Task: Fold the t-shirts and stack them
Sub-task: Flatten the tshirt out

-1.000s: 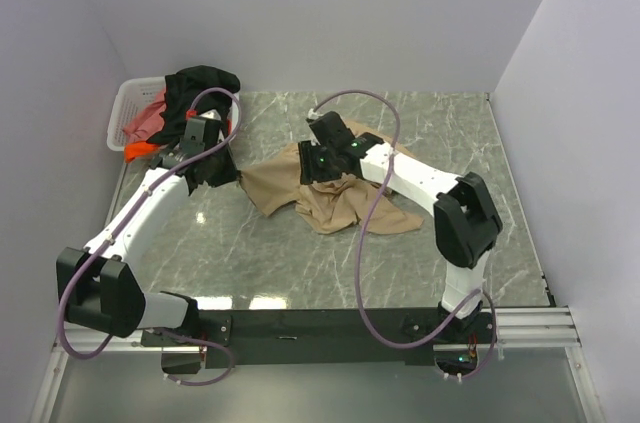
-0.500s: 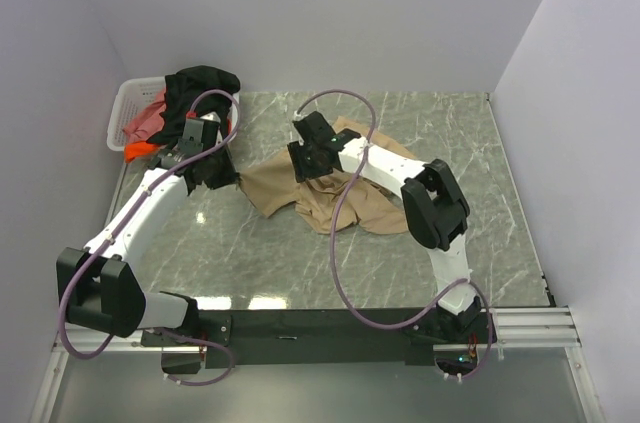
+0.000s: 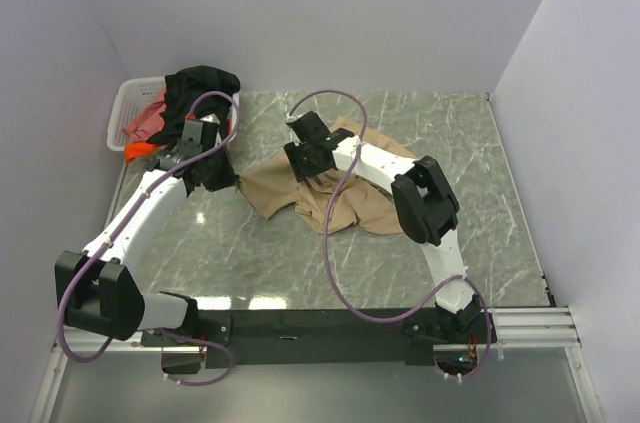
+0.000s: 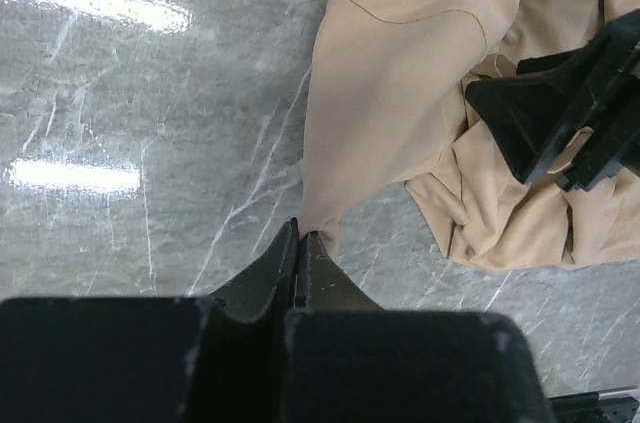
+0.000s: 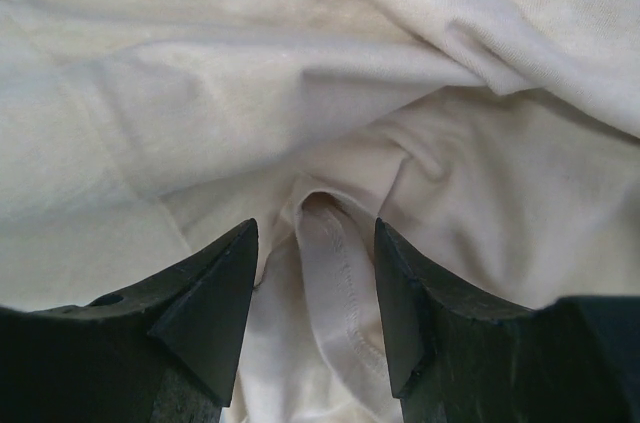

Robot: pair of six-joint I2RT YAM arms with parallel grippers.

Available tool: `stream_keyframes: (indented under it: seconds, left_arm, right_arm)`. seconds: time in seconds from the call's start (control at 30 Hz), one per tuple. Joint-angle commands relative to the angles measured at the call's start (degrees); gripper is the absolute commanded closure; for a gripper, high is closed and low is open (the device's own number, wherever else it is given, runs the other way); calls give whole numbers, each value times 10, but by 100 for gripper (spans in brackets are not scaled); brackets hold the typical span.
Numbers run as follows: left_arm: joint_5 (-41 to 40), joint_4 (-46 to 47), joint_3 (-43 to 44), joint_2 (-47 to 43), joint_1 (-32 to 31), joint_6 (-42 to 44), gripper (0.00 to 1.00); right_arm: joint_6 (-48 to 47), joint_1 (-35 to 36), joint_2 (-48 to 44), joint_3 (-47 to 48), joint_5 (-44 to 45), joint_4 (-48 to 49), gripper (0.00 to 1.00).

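1. Two sets of fingers are at one tan shirt (image 3: 350,205). It lies bunched on the table (image 3: 480,163) about midway across, right of the basket (image 3: 122,108) where a black shirt (image 3: 205,83) is draped.
2. My left fingers (image 4: 268,273) are fully closed and pinch the shirt's left corner. From that pinch the cloth fans away to the right, toward the heap.
3. My right fingers (image 5: 210,293) stand well apart with nothing gripped. They are pressed into the far left part of the heap, near the left pinch.
4. What matters is a seamed fold (image 5: 335,243) that rises right between those open fingers, its length running along them, not across. I judge that closing here would catch it across its thickness.
5. My right arm is nearer the bulk, while the left only anchors a corner.
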Motion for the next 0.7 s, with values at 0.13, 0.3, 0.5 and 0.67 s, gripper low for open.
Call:
stream_keyframes:
  seconds: [0.13, 0.3, 0.5, 0.67]
  left_arm:
    - [5, -14, 7, -25, 3, 10, 100]
    - [7, -22, 8, -29, 3, 10, 100]
    - [4, -25, 4, -37, 3, 8, 100]
    - [1, -30, 3, -42, 3, 7, 100]
  right_arm:
    - [-18, -18, 13, 12, -36, 27, 43]
    - [-31, -18, 27, 17, -57, 29, 46]
    - [-48, -19, 31, 12, -71, 35, 47]
    - [-56, -20, 39, 17, -84, 32, 57]
